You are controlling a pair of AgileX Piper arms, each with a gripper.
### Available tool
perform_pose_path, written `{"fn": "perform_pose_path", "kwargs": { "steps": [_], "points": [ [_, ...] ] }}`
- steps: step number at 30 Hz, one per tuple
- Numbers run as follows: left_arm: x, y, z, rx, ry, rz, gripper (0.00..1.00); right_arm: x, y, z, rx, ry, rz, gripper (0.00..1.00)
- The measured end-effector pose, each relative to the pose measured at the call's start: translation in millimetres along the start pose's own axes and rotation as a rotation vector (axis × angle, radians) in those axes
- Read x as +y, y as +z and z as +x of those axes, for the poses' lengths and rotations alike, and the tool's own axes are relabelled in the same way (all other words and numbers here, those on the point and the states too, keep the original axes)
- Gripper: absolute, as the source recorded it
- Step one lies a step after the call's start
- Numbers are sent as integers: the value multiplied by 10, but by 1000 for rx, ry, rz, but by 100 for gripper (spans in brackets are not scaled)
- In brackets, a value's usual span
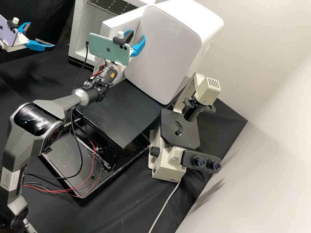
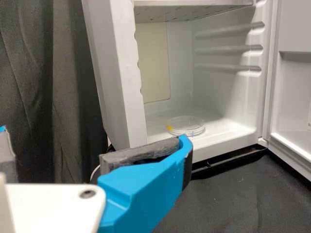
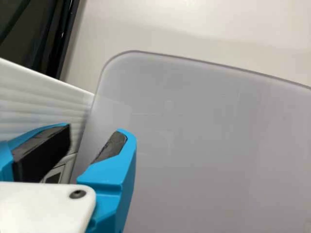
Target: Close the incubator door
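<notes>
Pincers empty and spread: left one (image 1: 41, 35) upper left in the high view, right one (image 1: 138, 34) upper centre. Between them, my incubator (image 1: 78, 26) has its door (image 2: 297, 92) open.

The dark grey jointed arm (image 1: 61, 105) has a glossy black elbow (image 1: 34, 119) and thin red cables (image 1: 98, 72); angular bright blue fingers (image 1: 139, 47) bear dark pads (image 3: 46, 154).

Incubator (image 2: 226, 87) white inside. Microscope (image 1: 167, 165) cream, stage (image 1: 167, 129) black. One phone (image 1: 100, 48) mint green, other phone (image 1: 7, 35) lilac. Thin wires (image 1: 53, 191) red.
</notes>
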Motion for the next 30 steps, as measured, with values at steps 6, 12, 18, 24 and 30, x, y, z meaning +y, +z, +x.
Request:
{"fn": "perform_pose_path", "kwargs": {
  "steps": [6,12,18,24,30],
  "points": [
    [0,0,0,0,0,0,100,-65,-52,75,14,-13,6,0],
    [0,0,0,0,0,0,100,-166,-87,95,11,-53,8,0],
    [0,0,0,0,0,0,100,-199,-117,94,12,-69,9,0],
    [0,0,0,0,0,0,100,-218,-244,171,24,-88,29,0],
    [0,0,0,0,0,0,100,-314,-494,338,65,-118,67,0]
  ]
}}
